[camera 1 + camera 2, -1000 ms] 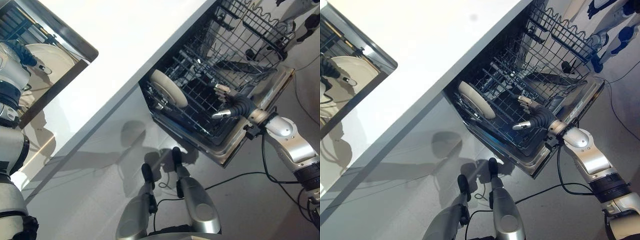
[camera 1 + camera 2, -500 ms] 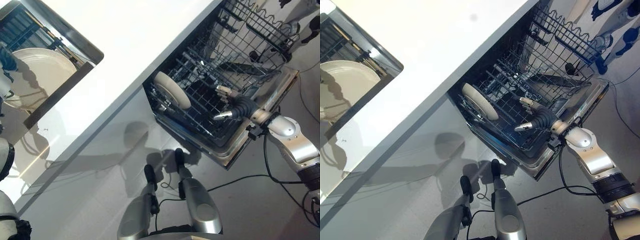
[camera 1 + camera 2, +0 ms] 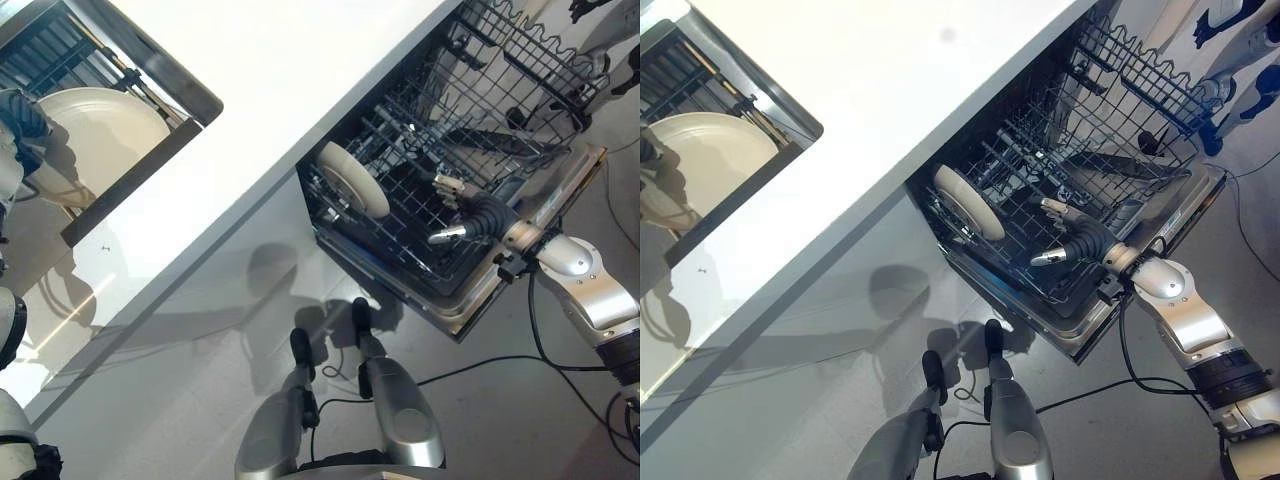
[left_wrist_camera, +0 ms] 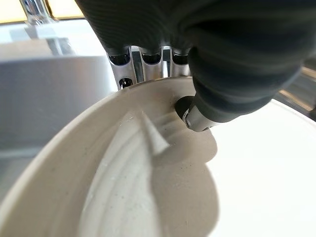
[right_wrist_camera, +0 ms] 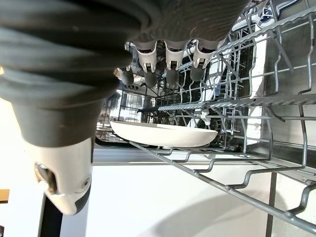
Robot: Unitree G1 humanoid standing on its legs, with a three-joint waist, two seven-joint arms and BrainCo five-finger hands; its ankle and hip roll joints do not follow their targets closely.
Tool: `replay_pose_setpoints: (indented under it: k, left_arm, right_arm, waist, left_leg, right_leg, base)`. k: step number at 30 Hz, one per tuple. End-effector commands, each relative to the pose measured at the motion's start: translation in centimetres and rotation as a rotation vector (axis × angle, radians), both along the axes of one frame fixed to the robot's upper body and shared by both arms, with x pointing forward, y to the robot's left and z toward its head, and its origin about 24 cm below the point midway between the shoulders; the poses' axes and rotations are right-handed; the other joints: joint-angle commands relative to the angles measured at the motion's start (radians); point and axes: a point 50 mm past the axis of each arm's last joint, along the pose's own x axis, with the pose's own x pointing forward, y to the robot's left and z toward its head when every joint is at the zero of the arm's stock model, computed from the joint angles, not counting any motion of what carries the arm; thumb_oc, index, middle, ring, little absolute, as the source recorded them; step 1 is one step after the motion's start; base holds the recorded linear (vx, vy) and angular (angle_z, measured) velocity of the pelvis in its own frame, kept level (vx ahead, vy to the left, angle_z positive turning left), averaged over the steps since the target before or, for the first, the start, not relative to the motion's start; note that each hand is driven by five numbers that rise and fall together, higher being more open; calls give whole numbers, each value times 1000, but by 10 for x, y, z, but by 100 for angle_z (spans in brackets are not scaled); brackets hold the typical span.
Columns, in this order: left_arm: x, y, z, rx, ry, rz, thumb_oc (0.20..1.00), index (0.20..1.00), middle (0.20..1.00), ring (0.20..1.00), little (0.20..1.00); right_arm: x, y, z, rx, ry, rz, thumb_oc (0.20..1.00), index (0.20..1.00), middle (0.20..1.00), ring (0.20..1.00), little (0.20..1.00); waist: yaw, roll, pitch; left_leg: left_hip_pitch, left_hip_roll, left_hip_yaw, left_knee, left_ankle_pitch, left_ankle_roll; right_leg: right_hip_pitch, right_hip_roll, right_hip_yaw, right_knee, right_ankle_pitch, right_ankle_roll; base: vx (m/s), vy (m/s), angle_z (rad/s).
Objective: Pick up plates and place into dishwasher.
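A wide white counter [image 3: 280, 70] runs across my view, with grey floor [image 3: 180, 400] below its edge. At my left a sink [image 3: 150, 165] is set into the counter; at my right the dishwasher [image 3: 1140, 260] stands open, its lower rack [image 3: 400, 215] of dark wire pulled out and the upper rack [image 3: 520, 60] above it.

Two plates are in play. One cream plate [image 3: 355, 178] already stands on edge in the lower rack, at the end nearest the counter. The other plate [image 3: 105, 135], larger in view, is at the sink, and my left hand [image 4: 217, 74] is gripping it: the wrist view shows my thumb pressed down on the plate's inner face near the rim while the fingers [image 4: 148, 61] go behind the edge. From the head views, my left hand [image 3: 22, 112] is cut off at the frame's edge beside that plate.

My right hand [image 3: 465, 210] hovers over the middle of the lower rack, holding nothing, fingers loosely spread and thumb apart from them. Its wrist view looks along the fingers [image 5: 168, 64] through the rack wires to the racked plate [image 5: 163, 134], seen edge-on and well apart from the fingertips, which the head views only hint at.

The sink's inside is mostly hidden by the plate. Whether that plate rests on something or is lifted, I cannot tell. The dark items on the upper rack are too small to make out.
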Motion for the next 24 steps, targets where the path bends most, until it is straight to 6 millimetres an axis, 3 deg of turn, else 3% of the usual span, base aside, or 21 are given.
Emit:
replay_pose_setpoints:
  k: [1, 5, 10, 18, 24]
  left_arm:
    - [2, -13, 19, -40, -240, -95, 200, 200, 200, 200, 200]
    - [1, -21, 39, -80, -463, -113, 200, 200, 200, 200, 200]
    - [-3, -23, 46, -149, -670, -116, 200, 200, 200, 200, 200]
    - [-6, -25, 38, -170, -841, -96, 200, 200, 200, 200, 200]
    - [-6, -24, 25, -207, -855, -98, 200, 200, 200, 200, 200]
  right_arm:
    - [-11, -7, 35, -11, -161, 16, 1000, 1000, 1000, 1000, 1000]
    - [-14, -5, 27, -3, -158, 24, 1000, 1000, 1000, 1000, 1000]
    - [-17, -4, 17, 20, -149, 29, 1000, 1000, 1000, 1000, 1000]
    - [-25, -2, 2, 44, -131, 30, 1000, 1000, 1000, 1000, 1000]
    - [-30, -4, -4, 54, -127, 28, 1000, 1000, 1000, 1000, 1000]
  waist:
    - [8, -2, 9]
    - [10, -5, -4]
    - [14, -12, -25]
    - [12, -16, -50]
    - [8, -14, -75]
  left_leg:
    - [-79, 2, -15, 134, -115, 1]
    - [-64, 6, -13, 128, -121, 0]
    - [-44, 11, -12, 125, -131, -1]
    - [-6, 16, -14, 109, -138, -1]
    - [19, 19, -11, 97, -142, -3]
  right_leg:
    - [-30, -27, 9, 105, -152, 127]
    - [-15, -28, 7, 101, -156, 128]
    - [4, -26, 8, 98, -162, 130]
    - [32, -24, 7, 97, -170, 131]
    - [55, -21, 6, 92, -177, 130]
  base:
    - [0, 0, 0]
    - [15, -32, 0]
    - [20, -57, 2]
    - [13, -49, 1]
    - [6, -36, -2]
